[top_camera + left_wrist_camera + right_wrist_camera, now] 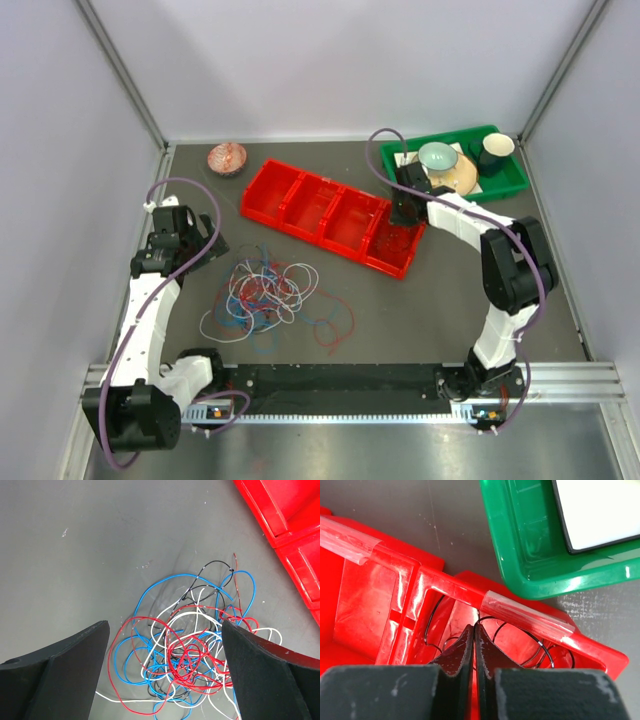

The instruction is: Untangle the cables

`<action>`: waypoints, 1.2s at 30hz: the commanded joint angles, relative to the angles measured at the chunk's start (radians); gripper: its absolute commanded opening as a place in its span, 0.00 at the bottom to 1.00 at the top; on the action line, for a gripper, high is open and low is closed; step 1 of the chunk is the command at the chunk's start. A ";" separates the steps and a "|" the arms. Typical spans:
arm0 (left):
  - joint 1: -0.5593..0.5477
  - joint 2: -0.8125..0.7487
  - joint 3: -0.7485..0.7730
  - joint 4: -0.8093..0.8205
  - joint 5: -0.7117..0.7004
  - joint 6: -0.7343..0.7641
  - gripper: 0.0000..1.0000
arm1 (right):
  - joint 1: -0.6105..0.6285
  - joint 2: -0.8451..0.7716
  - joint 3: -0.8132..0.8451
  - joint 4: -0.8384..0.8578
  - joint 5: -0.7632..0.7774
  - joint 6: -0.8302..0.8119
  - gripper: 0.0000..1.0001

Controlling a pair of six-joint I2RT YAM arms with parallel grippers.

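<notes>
Grey tabletop [430, 310], cables [262, 292], perhaps white walls [60, 150]

Holds the left gripper [165, 630] wide open, both dark fingers [65, 675] far apart and aimed down, on the left arm [150, 310] bent up from its base. Presses the right gripper [472, 628] fully together, fingertips [462, 645] touching, with the right arm [510, 268] folded at the elbow and reaching forward-left

Robotics lab, white-panelled cell [350, 60], aluminium frame [120, 75]
</notes>
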State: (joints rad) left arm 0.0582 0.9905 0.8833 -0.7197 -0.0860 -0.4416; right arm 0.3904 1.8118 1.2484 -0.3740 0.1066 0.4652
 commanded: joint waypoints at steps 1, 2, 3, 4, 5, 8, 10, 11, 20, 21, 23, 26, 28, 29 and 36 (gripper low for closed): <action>-0.003 -0.021 0.020 0.016 0.002 0.014 0.99 | 0.002 0.026 0.003 0.040 -0.008 -0.003 0.00; -0.001 -0.023 0.023 0.014 0.003 0.014 0.99 | 0.001 0.035 0.015 0.038 -0.016 -0.011 0.09; -0.001 -0.024 0.025 0.013 0.005 0.014 0.99 | 0.002 0.035 0.025 0.032 -0.025 -0.020 0.18; -0.001 -0.026 0.028 0.006 0.006 0.014 0.99 | 0.001 0.032 0.034 0.012 -0.024 -0.028 0.23; -0.001 -0.030 0.035 0.002 0.015 0.014 0.99 | 0.001 0.011 0.042 0.007 -0.018 -0.033 0.25; -0.001 -0.044 0.054 -0.012 0.020 0.015 0.99 | 0.002 -0.038 0.046 -0.008 -0.019 -0.043 0.38; -0.003 -0.050 0.062 -0.015 0.019 0.015 0.99 | 0.004 -0.087 0.051 -0.019 -0.022 -0.048 0.46; -0.001 -0.052 0.069 -0.017 0.020 0.015 0.99 | 0.004 -0.101 0.051 -0.032 -0.022 -0.049 0.49; -0.008 -0.046 0.111 -0.038 0.166 0.006 0.99 | 0.045 -0.183 0.082 -0.140 -0.019 -0.106 0.68; -0.014 -0.046 0.105 -0.038 0.152 0.004 0.99 | 0.056 -0.196 0.071 -0.140 -0.010 -0.108 0.71; -0.041 -0.039 0.077 -0.044 0.126 -0.003 0.99 | 0.076 -0.235 0.043 -0.138 0.027 -0.105 0.81; -0.132 -0.020 0.033 -0.050 0.095 -0.029 0.99 | 0.094 -0.288 0.010 -0.137 0.065 -0.088 0.87; -0.258 0.008 0.007 -0.046 0.005 -0.086 0.99 | 0.105 -0.315 -0.015 -0.128 0.082 -0.080 0.88; -0.305 0.023 0.000 -0.043 -0.018 -0.109 0.99 | 0.110 -0.342 -0.024 -0.125 0.093 -0.079 0.88; -0.442 0.134 -0.067 0.040 -0.149 -0.304 0.87 | 0.127 -0.439 -0.089 -0.109 0.096 -0.071 0.88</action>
State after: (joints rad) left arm -0.3798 1.1019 0.8528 -0.7540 -0.1261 -0.6178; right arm 0.5022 1.4475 1.1835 -0.5083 0.1734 0.3859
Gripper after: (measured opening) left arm 0.937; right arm 0.877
